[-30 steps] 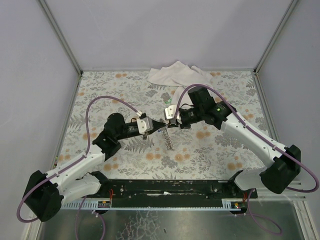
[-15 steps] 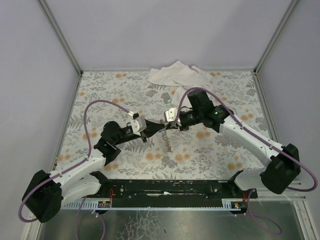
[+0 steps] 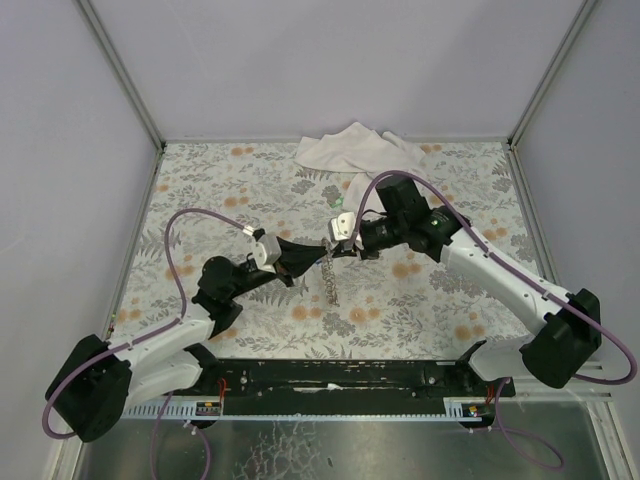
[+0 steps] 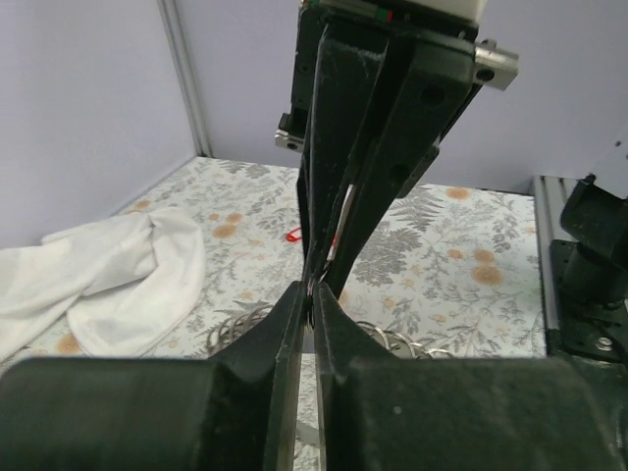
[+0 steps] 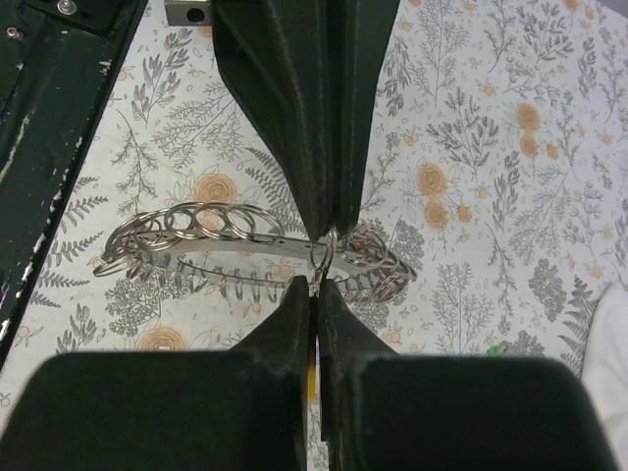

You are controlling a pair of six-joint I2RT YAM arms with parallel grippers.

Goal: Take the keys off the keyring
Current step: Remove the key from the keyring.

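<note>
Keyring hangs at mid-frame in the overhead view, just over the flowered table. Its top end is pinched where the left gripper and right gripper meet tip to tip, the right clamped tight on it, the left just easing open.

Where the left fingers and right fingers meet, they hide the pinched link of the keyring. Beyond the keyring, a red speck is too small to identify. Left of the keyring, the cloth is cut off by the picture's edge.
</note>
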